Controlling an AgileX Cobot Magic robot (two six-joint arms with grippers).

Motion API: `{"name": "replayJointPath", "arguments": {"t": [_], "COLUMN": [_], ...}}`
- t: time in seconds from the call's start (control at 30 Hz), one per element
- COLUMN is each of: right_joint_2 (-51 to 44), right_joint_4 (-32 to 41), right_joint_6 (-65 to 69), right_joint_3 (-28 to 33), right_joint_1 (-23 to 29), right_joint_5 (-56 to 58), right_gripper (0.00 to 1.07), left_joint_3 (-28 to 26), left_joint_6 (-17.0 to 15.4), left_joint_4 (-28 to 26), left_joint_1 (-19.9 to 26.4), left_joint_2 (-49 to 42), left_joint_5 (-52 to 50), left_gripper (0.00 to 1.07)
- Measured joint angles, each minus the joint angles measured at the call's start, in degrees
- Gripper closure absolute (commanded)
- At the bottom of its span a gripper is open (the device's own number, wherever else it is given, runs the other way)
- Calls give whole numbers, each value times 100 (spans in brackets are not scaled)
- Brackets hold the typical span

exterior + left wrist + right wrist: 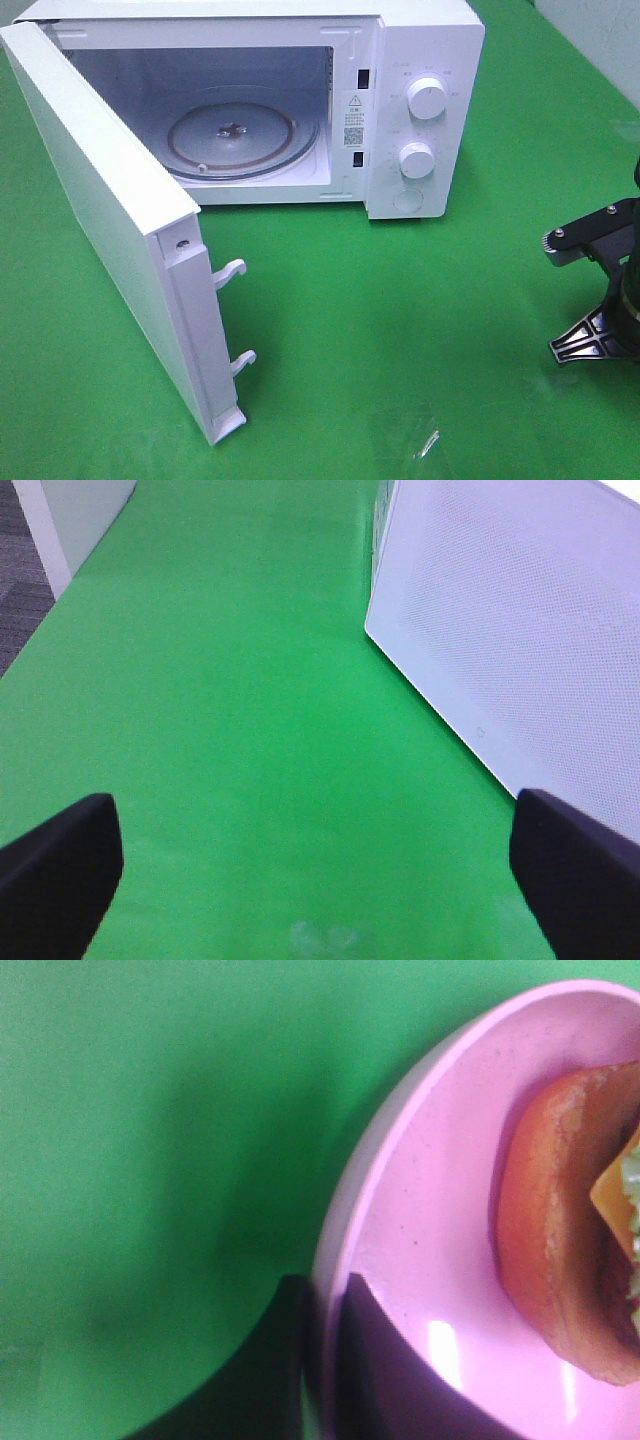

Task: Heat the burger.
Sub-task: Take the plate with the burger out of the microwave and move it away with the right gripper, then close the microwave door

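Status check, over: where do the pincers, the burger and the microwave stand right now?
Left pincer open, empty. Right pincer shut on pink plate rim, burger aboard. Microwave door swung wide, turntable bare, nothing blocking.

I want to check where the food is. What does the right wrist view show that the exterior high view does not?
Only the right wrist view shows the burger on the pink plate, whose rim the right gripper pinches. Only the exterior high view shows the white microwave with its door open and its glass turntable bare. Both show the green table cover.
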Motion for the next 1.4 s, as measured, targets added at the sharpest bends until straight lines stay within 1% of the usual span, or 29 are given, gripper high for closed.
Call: {"name": "replayJointPath", "arguments": {"t": [0.1,0.17,0.2,0.23,0.3,0.4,0.43,0.47,0.5,0.53,0.57,0.6,0.67,0.7,0.73,0.77,0.8,0.83,0.87,0.97,1.03,1.07,1.1,1.13,1.17,1.2,1.23,1.33,1.4], "right_joint_2": [17,17,17,17,-97,-275,-401,-401,-693,-693,-991,-991,-1725,-1725,-2126,-2126,-2481,-2481,-2807,-2951,-3667,-3667,-3988,-3988,-4269,-4269,-4544,-4733,-5088], "right_joint_4": [-6,0,11,11,218,384,504,504,762,762,1112,1112,1856,1856,2292,2292,2739,2739,3163,3346,4194,4194,4521,4521,4796,4796,5025,5202,5374], "right_joint_6": [6,6,6,6,-63,-206,-309,-309,-556,-556,-842,-842,-1690,-1690,-2343,-2343,-2888,-2888,-3432,-3661,-4595,-4595,-4933,-4933,-5237,-5237,-5529,-5724,-5913], "right_joint_3": [0,0,0,0,0,0,0,0,0,0,6,6,6,6,6,6,6,6,6,6,6,6,-17,-17,-103,-103,-212,-315,-413], "right_joint_1": [0,0,0,0,0,0,0,0,0,0,0,0,0,0,0,0,0,0,0,0,0,0,0,0,0,0,0,0,0], "right_joint_5": [-11,-34,-34,-34,-23,-29,-29,-29,-40,-40,-40,-40,-63,-63,-52,-52,-6,-6,126,223,573,573,705,705,882,882,1089,1335,1696], "right_gripper": [105,102,96,96,79,75,65,65,58,58,50,50,36,36,30,30,27,27,28,28,28,28,28,28,28,28,28,28,28], "left_joint_3": [0,0,0,0,0,0,0,0,0,0,0,0,0,0,0,0,0,0,0,0,0,0,0,0,0,0,0,0,0], "left_joint_6": [0,0,0,0,0,0,0,0,0,0,0,0,0,0,0,0,0,0,0,0,0,0,0,0,0,0,0,0,0], "left_joint_4": [0,0,0,0,0,0,0,0,0,0,0,0,0,0,0,0,0,0,0,0,0,0,0,0,0,0,0,0,0], "left_joint_1": [0,0,0,0,0,0,0,0,0,0,0,0,0,0,0,0,0,0,0,0,0,0,0,0,0,0,0,0,0], "left_joint_2": [0,0,0,0,0,0,0,0,0,0,0,0,0,0,0,0,0,0,0,0,0,0,0,0,0,0,0,0,0], "left_joint_5": [0,0,0,0,0,0,0,0,0,0,0,0,0,0,0,0,0,0,0,0,0,0,0,0,0,0,0,0,0], "left_gripper": [6,6,6,6,6,6,6,6,6,6,6,6,6,6,6,6,6,6,6,6,6,6,6,6,6,6,6,6,6]}}
